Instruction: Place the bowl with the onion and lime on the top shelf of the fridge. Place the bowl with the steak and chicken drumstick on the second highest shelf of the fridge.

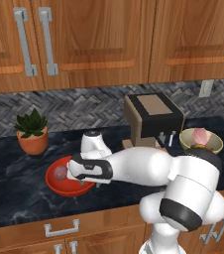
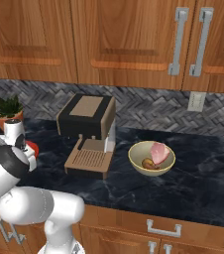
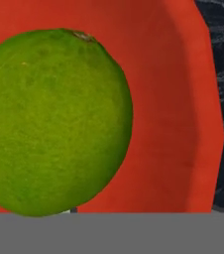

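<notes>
The red-orange bowl [image 1: 59, 184] rests on the dark counter at front left, and a sliver of this bowl [image 2: 32, 148] shows behind my arm. The purplish onion [image 1: 60, 172] lies inside it. The lime [image 3: 54, 124] looms very close in the hand view, against the bowl's red wall [image 3: 176, 114]. My gripper [image 1: 85, 181] reaches down at the bowl's right rim, and its jaws are hidden by the hand. The cream bowl [image 2: 151, 159] holds the pink steak [image 2: 159, 152] and the brown chicken drumstick [image 2: 147, 162]. The fridge and its shelves are out of view.
A brown coffee machine [image 1: 152, 119] stands between the two bowls. A potted plant [image 1: 32, 131] sits at the back left of the counter. Wooden cabinets [image 1: 99, 39] hang above, and drawers [image 1: 62, 229] run below the counter edge.
</notes>
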